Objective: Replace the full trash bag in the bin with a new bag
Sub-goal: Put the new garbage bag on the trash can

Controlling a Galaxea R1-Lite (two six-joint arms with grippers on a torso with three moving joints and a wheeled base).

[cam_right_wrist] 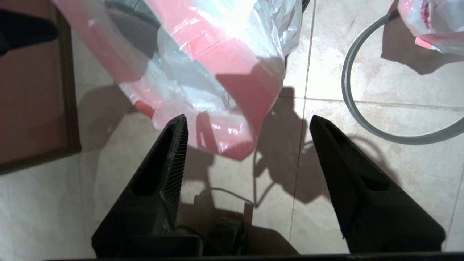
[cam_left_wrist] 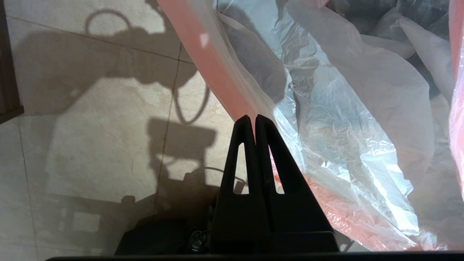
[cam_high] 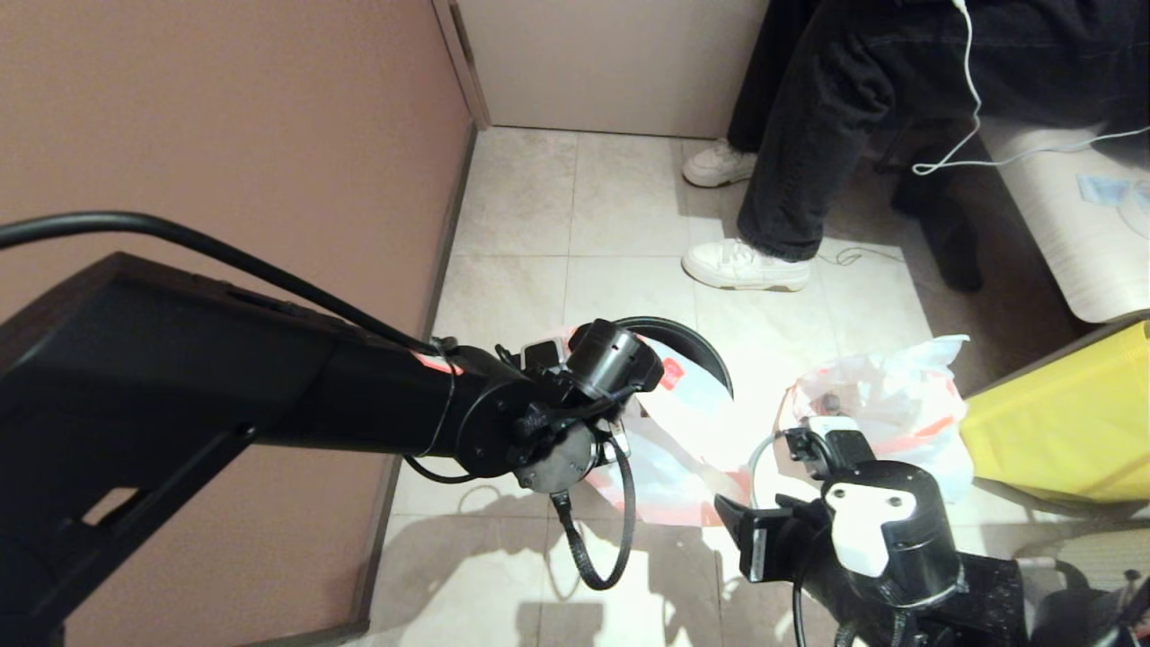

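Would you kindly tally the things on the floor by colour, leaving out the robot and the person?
Translucent white with pink-red band: 2, the new bag and the full trash bag
Black: 1, the bin
Grey: 1, the hoop
Yellow: 1, the yellow bag
Total: 5

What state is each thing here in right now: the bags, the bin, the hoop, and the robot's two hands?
New bag: draped over the bin, rim band loose by the left fingers.
Full bag: tied-looking bundle resting on the floor, right of the bin.
Bin: upright, mostly covered by the new bag.
Grey hoop: off the bin, lying on the floor.
Left gripper: shut, holding nothing.
Right gripper: open, holding nothing.
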